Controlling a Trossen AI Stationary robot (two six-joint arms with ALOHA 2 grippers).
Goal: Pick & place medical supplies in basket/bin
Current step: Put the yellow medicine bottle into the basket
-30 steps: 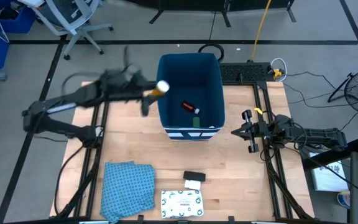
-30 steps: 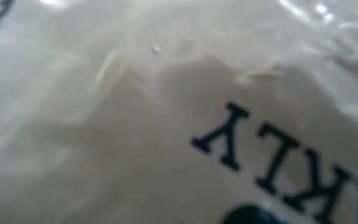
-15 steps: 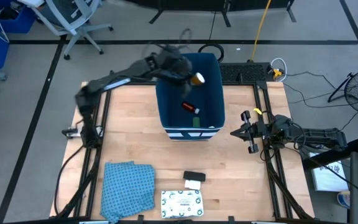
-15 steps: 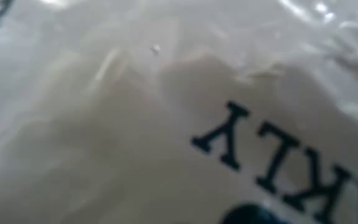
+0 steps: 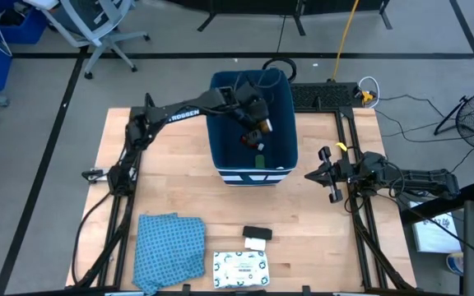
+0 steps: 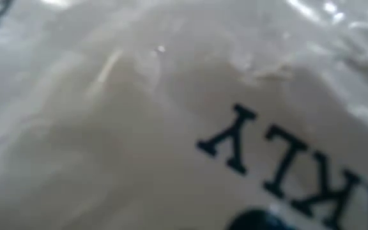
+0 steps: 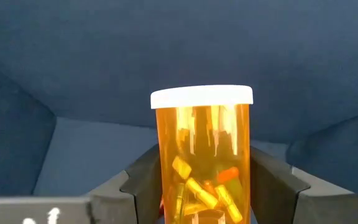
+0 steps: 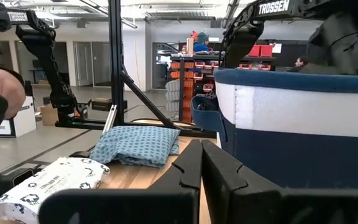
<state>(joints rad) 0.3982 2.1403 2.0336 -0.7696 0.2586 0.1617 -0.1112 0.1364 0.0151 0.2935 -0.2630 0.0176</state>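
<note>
While the left gripper (image 7: pixel 204 186) is inside the blue bin (image 5: pixel 282 107), an upright orange pill bottle (image 7: pixel 202 152) w/ white cap is clamped btwn its fingers; right gripper (image 5: pixel 329 174) is parked shut beside bin.

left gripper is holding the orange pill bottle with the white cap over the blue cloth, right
Not quite. The left gripper does hold the orange pill bottle with the white cap, but over the dark blue bin, not the blue cloth. The high view shows the arm reaching into the bin, and the left wrist view shows blue walls behind the bottle.
</note>
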